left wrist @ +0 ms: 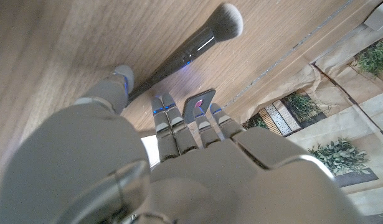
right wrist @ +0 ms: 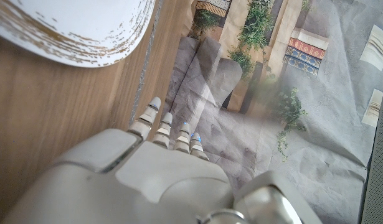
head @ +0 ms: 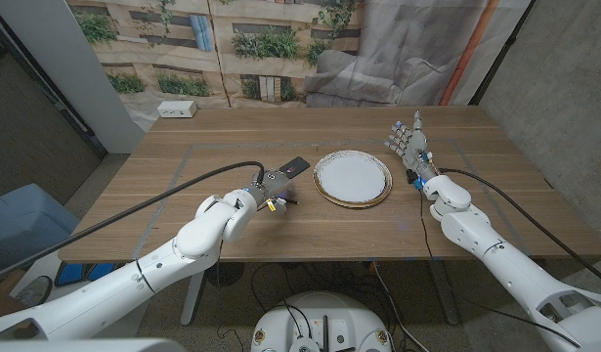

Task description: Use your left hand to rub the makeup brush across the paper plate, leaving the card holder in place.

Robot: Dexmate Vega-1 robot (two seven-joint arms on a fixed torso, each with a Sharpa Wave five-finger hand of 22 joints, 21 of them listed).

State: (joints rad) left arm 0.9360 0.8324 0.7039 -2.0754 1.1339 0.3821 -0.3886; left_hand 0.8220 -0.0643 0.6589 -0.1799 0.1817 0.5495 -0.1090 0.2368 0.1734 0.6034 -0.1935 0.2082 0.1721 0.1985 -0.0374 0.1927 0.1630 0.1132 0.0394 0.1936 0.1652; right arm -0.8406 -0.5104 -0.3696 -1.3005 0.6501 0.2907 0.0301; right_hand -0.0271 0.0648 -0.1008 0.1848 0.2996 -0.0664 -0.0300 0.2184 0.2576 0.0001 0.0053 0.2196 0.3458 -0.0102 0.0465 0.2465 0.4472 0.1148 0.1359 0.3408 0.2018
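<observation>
Wooden table (head: 183,186) | left hand (head: 271,188) unclosed over makeup brush (left wrist: 185,53) | paper plate (head: 352,178) beside | right hand (head: 409,145) open, apart

Head view: high, looking down over table (head: 183,196), distant. Wrist views: close behind each hand, along its back. Right wrist and head views share the plate (right wrist: 73,25).

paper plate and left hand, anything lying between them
In the head view, the dark card holder lies between the left hand and the paper plate.

L robot hand (head: 272,188) fingers mostly sideways; R robot hand (head: 409,143) upright.
</observation>
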